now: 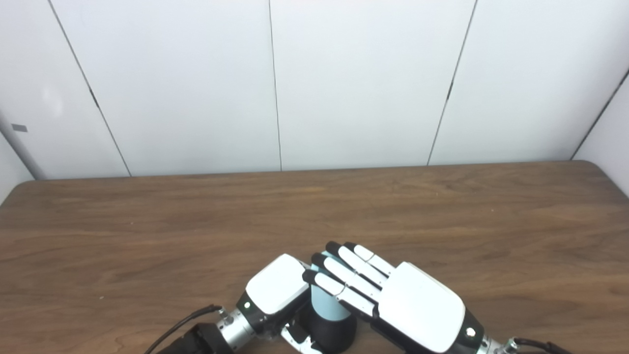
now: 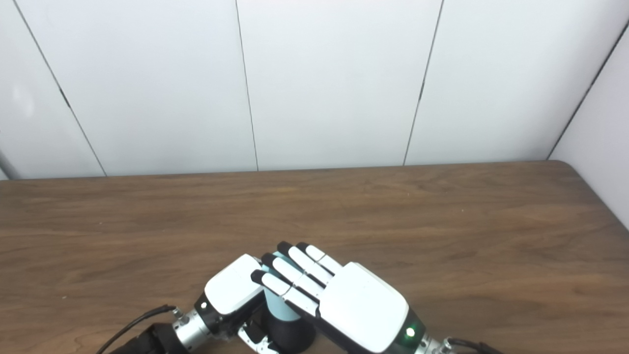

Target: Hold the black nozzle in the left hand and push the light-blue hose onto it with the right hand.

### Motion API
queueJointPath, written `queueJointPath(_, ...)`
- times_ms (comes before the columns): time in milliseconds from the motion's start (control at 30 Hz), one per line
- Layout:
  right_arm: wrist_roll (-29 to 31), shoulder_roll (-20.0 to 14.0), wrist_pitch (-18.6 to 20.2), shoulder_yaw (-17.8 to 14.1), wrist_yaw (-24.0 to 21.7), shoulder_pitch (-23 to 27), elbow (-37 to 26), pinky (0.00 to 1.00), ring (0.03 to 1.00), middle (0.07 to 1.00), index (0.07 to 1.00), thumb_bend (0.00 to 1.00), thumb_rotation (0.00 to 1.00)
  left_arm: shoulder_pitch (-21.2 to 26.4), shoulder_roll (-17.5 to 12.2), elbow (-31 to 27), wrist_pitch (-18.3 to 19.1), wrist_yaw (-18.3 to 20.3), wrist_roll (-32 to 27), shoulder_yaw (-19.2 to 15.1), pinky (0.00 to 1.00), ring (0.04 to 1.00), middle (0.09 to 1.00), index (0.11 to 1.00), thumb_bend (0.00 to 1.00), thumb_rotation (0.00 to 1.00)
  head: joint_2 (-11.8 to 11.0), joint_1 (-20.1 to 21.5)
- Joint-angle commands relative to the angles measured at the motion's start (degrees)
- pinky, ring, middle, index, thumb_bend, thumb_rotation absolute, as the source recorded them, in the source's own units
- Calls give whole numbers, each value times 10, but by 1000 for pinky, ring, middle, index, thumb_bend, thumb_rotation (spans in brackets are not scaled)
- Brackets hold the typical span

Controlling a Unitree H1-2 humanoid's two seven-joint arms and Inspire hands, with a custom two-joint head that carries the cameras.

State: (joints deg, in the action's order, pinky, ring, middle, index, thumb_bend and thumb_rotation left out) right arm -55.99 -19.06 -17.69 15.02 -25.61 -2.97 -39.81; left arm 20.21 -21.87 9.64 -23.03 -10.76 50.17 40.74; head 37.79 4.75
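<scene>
White wall panels back the wooden worktop. At its near edge the left hand clamps the black nozzle — the light-blue hose stands in its top. Right hand lies flat over the hose, fingers straight and together.

White shells, black fingertips, low in the frame.
Left hand and right hand show silver wrists, black cables (green lights glowing too).
</scene>
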Motion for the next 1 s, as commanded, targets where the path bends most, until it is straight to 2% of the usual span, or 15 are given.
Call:
queueJointPath(0,-35,-11,9,17,-58,-24,26,988,1000,1000,995,901,960,-43,-13,25,-12,77,20,35,430,542,513,462,517,0,0,0)
queueJointPath(233,-55,-11,8,28,-57,-25,34,978,1000,1000,964,861,1000,-45,-14,21,-7,80,21,35,437,548,513,465,516,0,0,0)
queueJointPath(467,-44,-16,11,32,-51,-23,33,970,1000,1000,958,862,990,-43,-13,30,-17,67,24,35,430,539,514,461,518,0,1,-1)
queueJointPath(667,-39,-18,12,33,-47,-21,30,972,1000,1000,950,868,974,-43,-13,26,-13,79,16,35,435,543,513,462,516,0,-1,0)
queueJointPath(800,-27,-15,13,31,-35,-21,32,969,1000,997,950,871,952,-42,-11,32,-15,72,20,35,433,542,513,461,518,0,-2,0)
queueJointPath(967,-21,0,13,17,12,-24,32,977,1000,1000,981,890,944,-41,-10,36,-15,69,24,36,431,543,515,460,518,0,-4,0)
